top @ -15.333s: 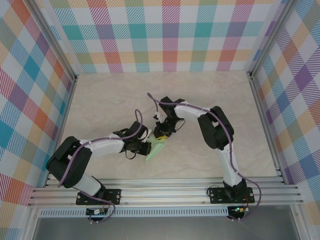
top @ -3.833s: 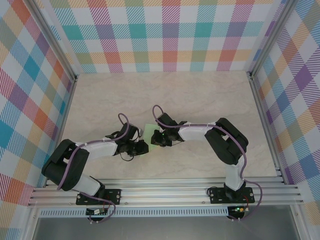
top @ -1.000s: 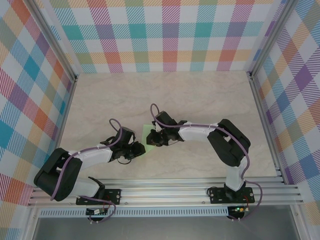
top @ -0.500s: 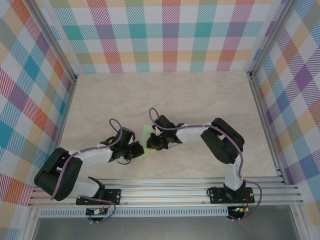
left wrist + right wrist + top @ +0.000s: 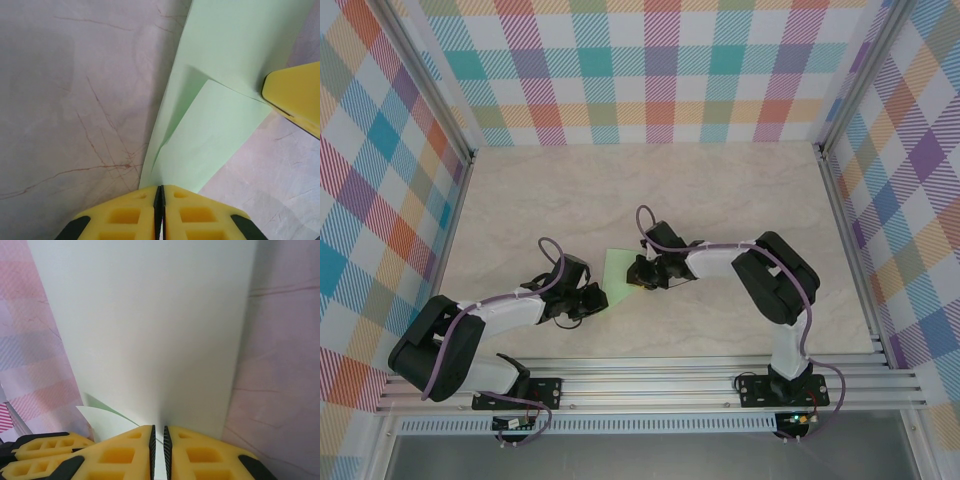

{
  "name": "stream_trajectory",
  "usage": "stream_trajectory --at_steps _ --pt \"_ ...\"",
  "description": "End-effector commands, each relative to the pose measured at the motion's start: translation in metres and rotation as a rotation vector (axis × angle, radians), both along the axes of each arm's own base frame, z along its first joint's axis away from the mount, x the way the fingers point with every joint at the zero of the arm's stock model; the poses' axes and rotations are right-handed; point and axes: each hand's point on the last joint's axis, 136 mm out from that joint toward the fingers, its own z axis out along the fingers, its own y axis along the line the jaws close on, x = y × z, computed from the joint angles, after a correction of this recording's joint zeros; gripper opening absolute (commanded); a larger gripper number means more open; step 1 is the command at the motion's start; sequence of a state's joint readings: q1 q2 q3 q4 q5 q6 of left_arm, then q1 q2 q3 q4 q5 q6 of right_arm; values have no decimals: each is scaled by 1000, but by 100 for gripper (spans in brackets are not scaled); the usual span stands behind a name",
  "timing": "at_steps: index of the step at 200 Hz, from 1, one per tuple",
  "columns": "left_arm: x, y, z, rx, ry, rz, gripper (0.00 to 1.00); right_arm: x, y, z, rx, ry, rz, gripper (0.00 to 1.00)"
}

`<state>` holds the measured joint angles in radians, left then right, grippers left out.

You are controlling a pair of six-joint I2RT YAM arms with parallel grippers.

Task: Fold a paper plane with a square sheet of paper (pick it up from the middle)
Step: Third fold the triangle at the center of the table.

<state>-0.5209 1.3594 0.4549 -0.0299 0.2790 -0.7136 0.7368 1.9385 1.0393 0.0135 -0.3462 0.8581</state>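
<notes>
One marbled table (image 5: 740, 200) carried the work, and near its middle, slightly left, sat the square sheet of paper (image 5: 617, 267), creased into a smaller pale green shape with a flap folded over. The left gripper (image 5: 160, 194) was clamped shut on its near-left tip; the right gripper (image 5: 158, 433) was slightly open, sliding over its right edge. A mid-sequence fold seemed in hand, the folding unfinished. Next, probably, one pincer had to carry its flap across while the other anchored, then press the crease

Table (image 5: 720, 200): pale marbled top, faint brown veins. Walls (image 5: 660, 70) on three sides: multicolour check pattern. Aluminium posts (image 5: 425, 85) at the back corners; slotted aluminium rail (image 5: 650, 385) along the near edge.
</notes>
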Motion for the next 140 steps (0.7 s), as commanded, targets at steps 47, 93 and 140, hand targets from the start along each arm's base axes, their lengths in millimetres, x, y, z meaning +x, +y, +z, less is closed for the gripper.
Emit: stream_trajectory --at_steps 47,93,140 --pt "-49 31 -46 116 210 12 12 14 -35 0 -17 -65 -53 18" --pt "-45 21 -42 59 202 31 13 8 -17 37 89 -90 -12 19" --pt "-43 27 -38 98 188 35 14 -19 31 25 117 -20 70 19"
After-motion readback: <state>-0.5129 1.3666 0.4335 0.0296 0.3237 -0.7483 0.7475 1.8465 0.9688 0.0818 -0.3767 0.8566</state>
